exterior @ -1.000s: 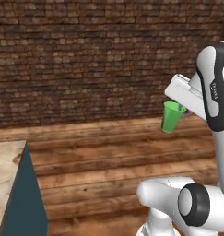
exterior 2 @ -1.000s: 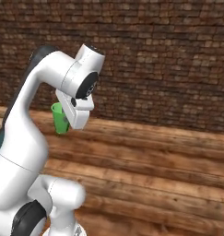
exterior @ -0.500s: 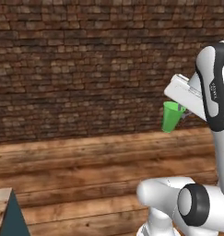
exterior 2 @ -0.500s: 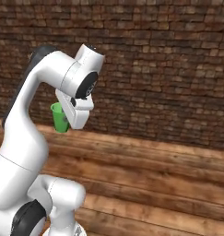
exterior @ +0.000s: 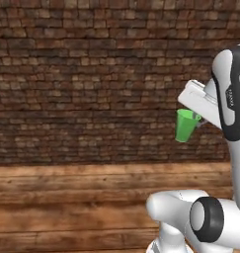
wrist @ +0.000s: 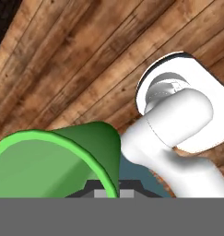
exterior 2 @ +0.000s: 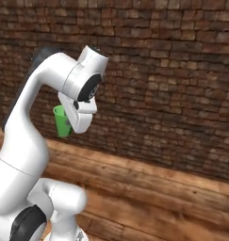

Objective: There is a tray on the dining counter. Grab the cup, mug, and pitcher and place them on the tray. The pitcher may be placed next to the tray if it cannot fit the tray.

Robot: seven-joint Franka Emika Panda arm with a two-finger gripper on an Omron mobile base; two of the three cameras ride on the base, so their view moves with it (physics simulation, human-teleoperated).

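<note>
Aloft, the hand is clenching the cup.
Upright, the green cup is hanging at the hand's fingertips, high above the wooden floor, before the brick wall.

- The small bright green tapered cup sits close at the lower left, its open rim facing the camera.
- Brown wooden plank floor lies beyond it, the boards running diagonally.

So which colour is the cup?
Bright green cup; the left base view shows it best.
</note>
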